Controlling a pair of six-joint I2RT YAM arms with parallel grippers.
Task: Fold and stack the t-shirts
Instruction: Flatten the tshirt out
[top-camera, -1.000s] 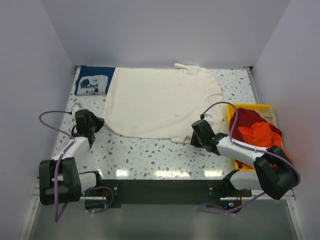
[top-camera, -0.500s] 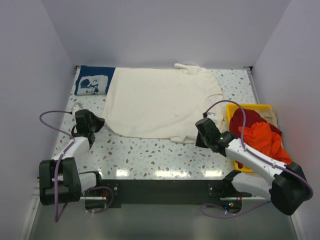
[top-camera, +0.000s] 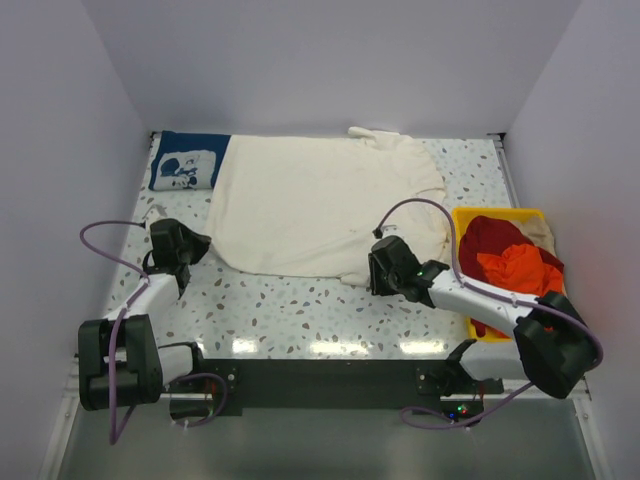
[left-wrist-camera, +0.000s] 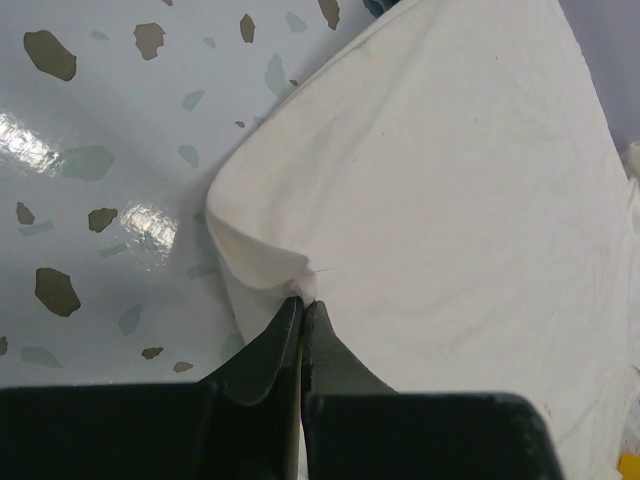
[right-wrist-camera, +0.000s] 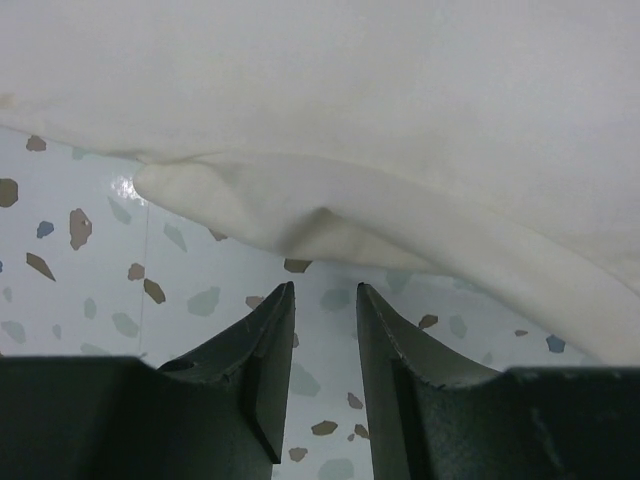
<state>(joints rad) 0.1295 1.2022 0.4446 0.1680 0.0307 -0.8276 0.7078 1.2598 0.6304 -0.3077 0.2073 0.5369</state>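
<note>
We judged that the left gripper (left-wrist-camera: 302, 302), jaws pinching only a thin tuck of hem on the cream t-shirt (top-camera: 320, 205) spread across the far middle of the tabletop, could slip under tension, because the right gripper (right-wrist-camera: 322, 295) hovered with jaws slightly spread at the near hem, gripping nothing, while the yellow bin (top-camera: 497, 212) at the right edge held the orange-red t-shirt (top-camera: 520, 272) and the beige t-shirt (top-camera: 547, 230).

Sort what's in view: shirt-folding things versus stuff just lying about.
Job: cream t-shirt, navy t-shirt, orange-red t-shirt, beige t-shirt; left claw shut on the cream corner; right claw open near its hem.
Lying about: yellow bin holding the last two shirts; speckled table.
</note>
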